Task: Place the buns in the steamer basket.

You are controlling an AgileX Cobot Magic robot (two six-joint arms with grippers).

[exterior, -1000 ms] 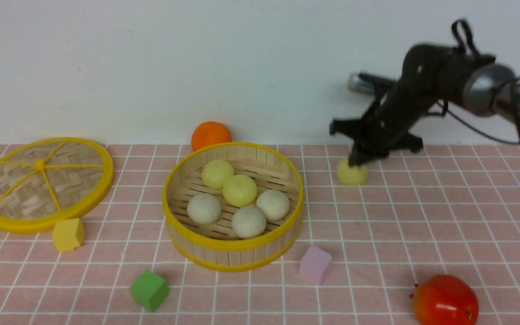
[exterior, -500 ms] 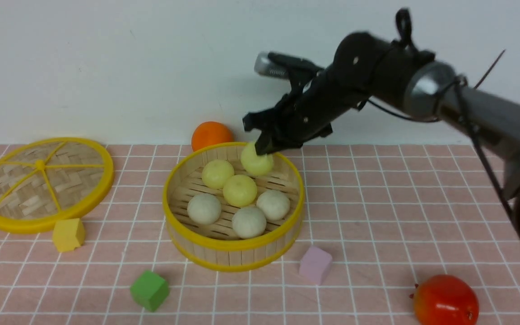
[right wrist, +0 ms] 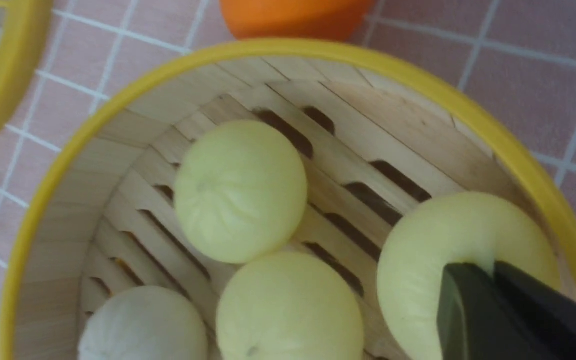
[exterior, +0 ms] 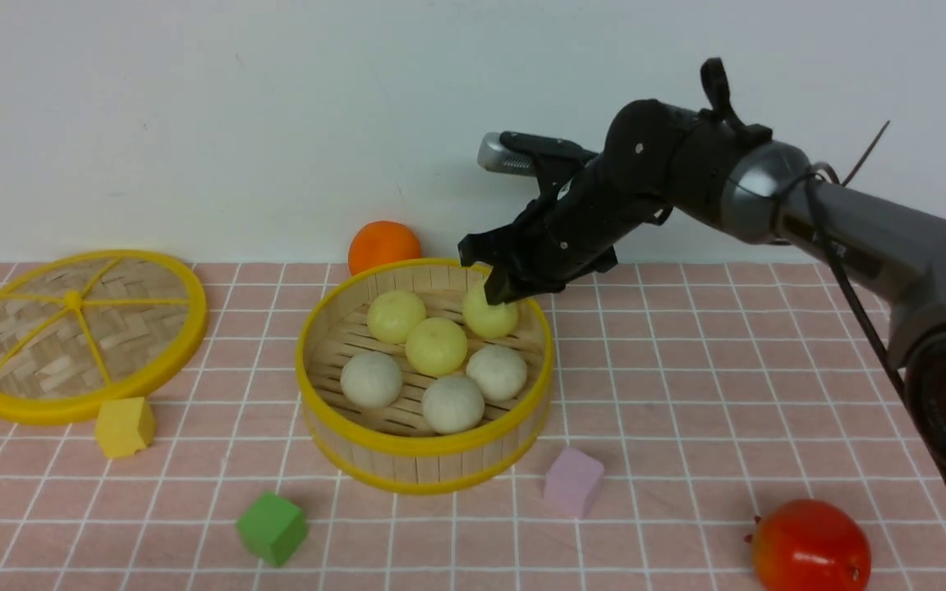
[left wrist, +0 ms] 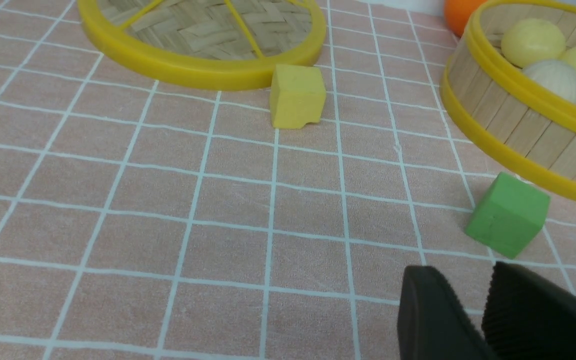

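The steamer basket (exterior: 424,447) stands mid-table. Inside lie two pale yellow buns (exterior: 396,315) (exterior: 436,345) and three off-white buns (exterior: 371,379) (exterior: 452,403) (exterior: 497,372). A third yellow bun (exterior: 489,316) sits low inside at the rear right wall, pinched at its top by my right gripper (exterior: 499,291). In the right wrist view the gripper (right wrist: 490,267) squeezes a fold of that bun (right wrist: 418,270) just inside the rim (right wrist: 48,165). My left gripper (left wrist: 463,272) hovers over bare tiles near the green cube, slightly open and holding nothing. It does not show in the front view.
A flat woven lid (exterior: 79,332) lies at the left with a yellow cube (exterior: 123,426) in front of it. A green cube (exterior: 272,527) and a purple cube (exterior: 573,481) sit in front of the basket. An orange (exterior: 383,245) is behind it, a red fruit (exterior: 810,546) front right.
My right gripper lifted the yellow bun from the tiles at the right, carried it left over the basket rim and lowered it inside. The left gripper's view gives no earlier frame.
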